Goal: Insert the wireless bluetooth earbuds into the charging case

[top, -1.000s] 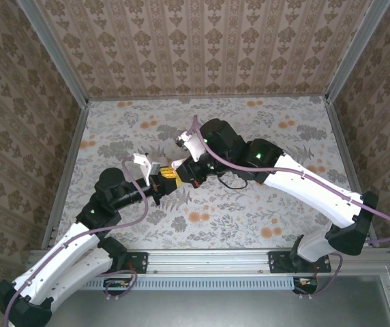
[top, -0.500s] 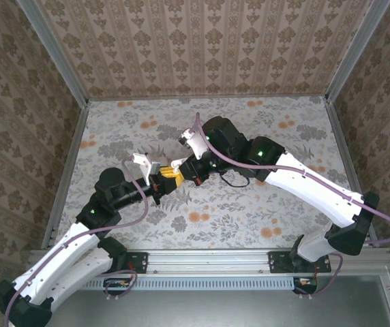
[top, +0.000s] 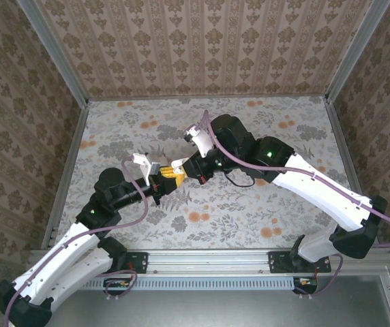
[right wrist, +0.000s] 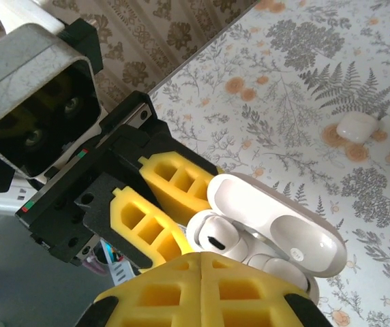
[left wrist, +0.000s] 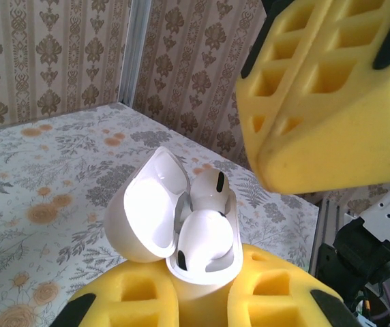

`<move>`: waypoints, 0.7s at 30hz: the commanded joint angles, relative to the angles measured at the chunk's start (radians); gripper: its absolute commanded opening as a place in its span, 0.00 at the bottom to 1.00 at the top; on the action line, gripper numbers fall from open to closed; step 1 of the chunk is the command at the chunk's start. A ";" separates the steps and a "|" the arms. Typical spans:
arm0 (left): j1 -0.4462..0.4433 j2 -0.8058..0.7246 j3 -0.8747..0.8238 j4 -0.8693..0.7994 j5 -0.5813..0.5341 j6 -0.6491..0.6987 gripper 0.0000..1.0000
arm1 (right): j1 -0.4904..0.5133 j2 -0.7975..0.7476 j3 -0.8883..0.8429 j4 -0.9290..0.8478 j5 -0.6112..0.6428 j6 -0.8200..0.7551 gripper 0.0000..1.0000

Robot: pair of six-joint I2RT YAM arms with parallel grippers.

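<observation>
Right gripper (right wrist: 200, 262), pads pressed together and empty, has eased off toward 3 o'clock. Left gripper (right wrist: 162, 204) pinches charging case (left wrist: 144, 218); both earbuds (left wrist: 207, 238) inside, nearer one possibly proud. Lid open.

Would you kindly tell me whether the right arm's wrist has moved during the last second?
Yes. The right arm's wrist has shifted rightward, toward the right-hand frame rail.

Overhead; wrist close-ups sharing the charging case (left wrist: 144, 218)
</observation>
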 commanded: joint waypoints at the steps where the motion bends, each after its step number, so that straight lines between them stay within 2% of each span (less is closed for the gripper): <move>1: 0.001 -0.016 0.000 0.061 0.028 -0.006 0.00 | -0.006 0.001 0.043 -0.003 0.029 -0.008 0.07; 6: 0.002 -0.024 -0.020 0.089 0.062 0.014 0.00 | -0.014 -0.024 0.047 -0.019 0.091 -0.020 0.15; 9: 0.002 -0.026 -0.039 0.131 0.094 0.020 0.00 | -0.086 -0.075 0.019 -0.014 0.093 0.035 0.22; 12: 0.002 -0.016 -0.039 0.164 0.123 0.031 0.00 | -0.184 -0.119 -0.049 0.043 -0.025 0.126 0.36; 13: 0.001 -0.011 -0.038 0.178 0.164 0.034 0.00 | -0.211 -0.134 -0.078 0.067 -0.062 0.159 0.42; 15: 0.002 0.004 -0.033 0.205 0.195 0.033 0.00 | -0.247 -0.152 -0.129 0.118 -0.125 0.217 0.49; 18: 0.002 0.033 -0.023 0.243 0.238 0.030 0.00 | -0.278 -0.152 -0.176 0.171 -0.213 0.286 0.49; 21: 0.000 0.060 -0.005 0.265 0.266 0.032 0.00 | -0.284 -0.131 -0.200 0.194 -0.286 0.331 0.45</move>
